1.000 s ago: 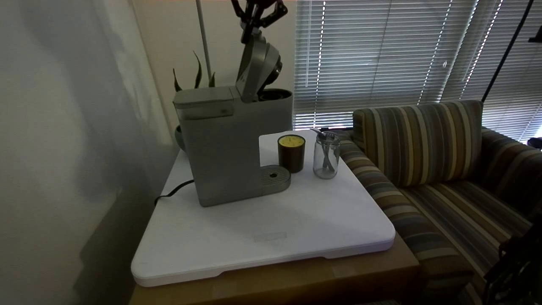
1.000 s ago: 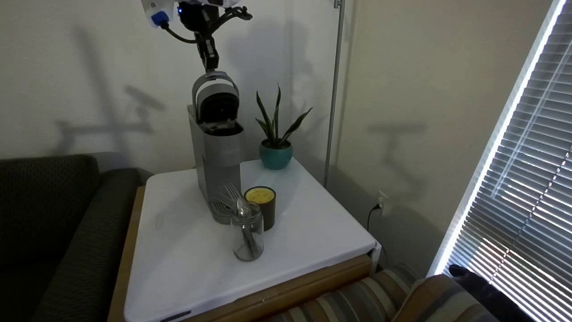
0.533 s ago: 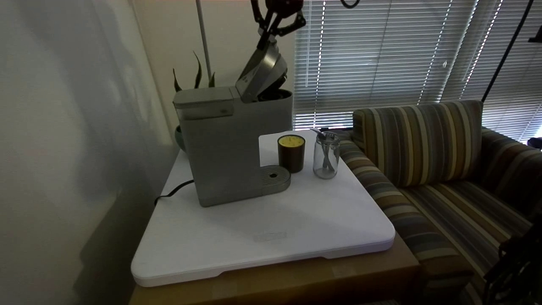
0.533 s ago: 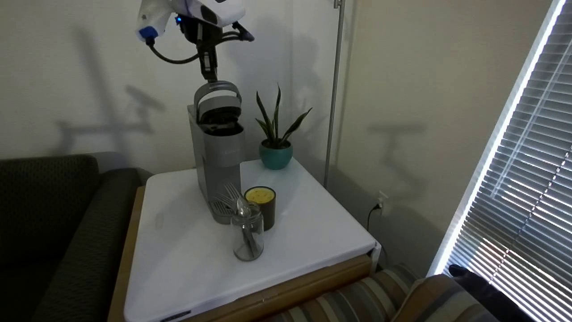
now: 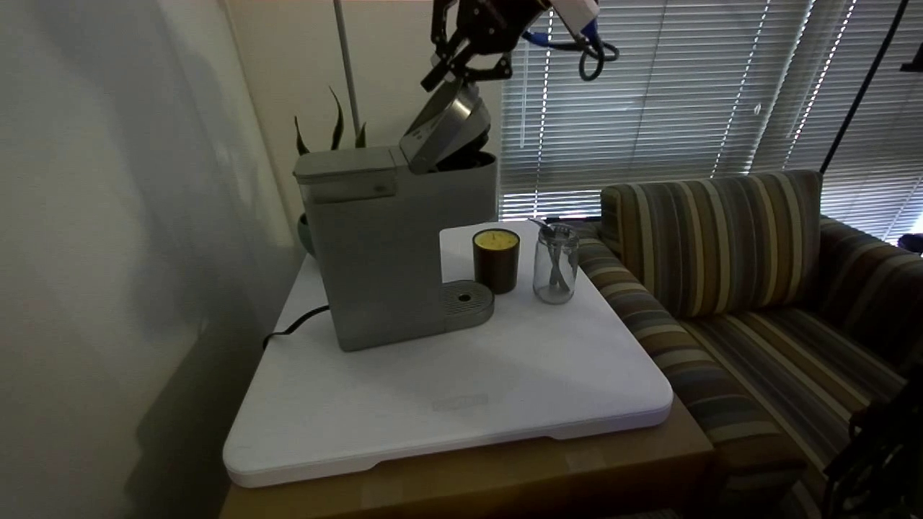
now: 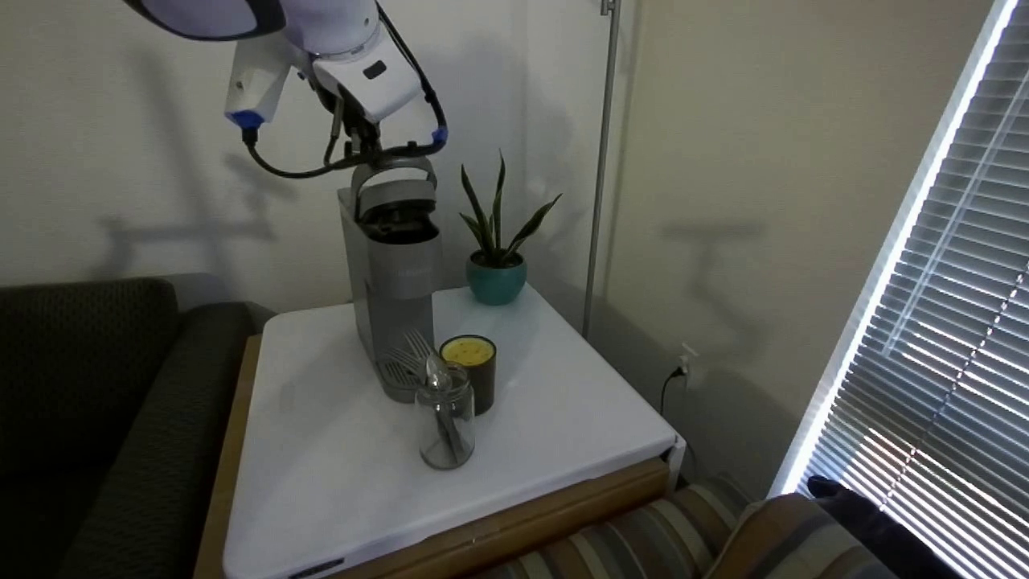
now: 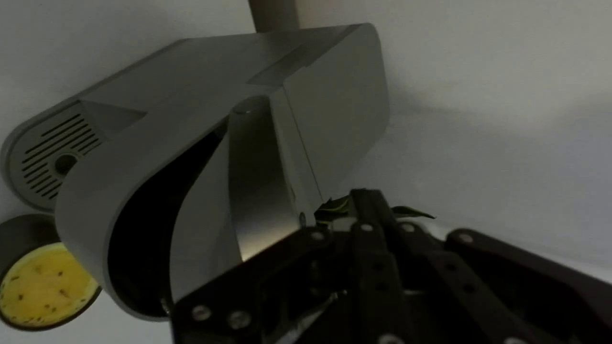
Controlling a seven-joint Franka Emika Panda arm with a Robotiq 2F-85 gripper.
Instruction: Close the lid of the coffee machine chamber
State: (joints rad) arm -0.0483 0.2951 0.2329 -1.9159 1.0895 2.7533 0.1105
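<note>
The grey-silver coffee machine [image 5: 386, 267] stands on the white table, and it also shows in an exterior view [image 6: 403, 273] and the wrist view [image 7: 334, 100]. Its lid [image 5: 441, 126] is partly open, tilted forward over the dark chamber opening. The lid also shows in an exterior view [image 6: 398, 191] and the wrist view [image 7: 258, 186]. My gripper [image 5: 434, 76] is at the lid's upper edge, on its back side; I cannot tell whether it touches. In the wrist view the fingertips [image 7: 366, 195] are together with nothing between them. In an exterior view the fingertips are hidden behind the lid handle.
A dark cup with yellow contents [image 5: 497, 263] and a glass jar with cutlery [image 5: 556, 267] stand before the machine. A teal potted plant [image 6: 496, 277] stands behind it. A thin pole [image 6: 601, 169] rises by the wall. A striped armchair [image 5: 721, 252] adjoins the table [image 5: 447, 404].
The lid has tipped forward and down, mostly in the first half second. My gripper has moved forward and down with it, then tilted, with more of the arm coming into view.
</note>
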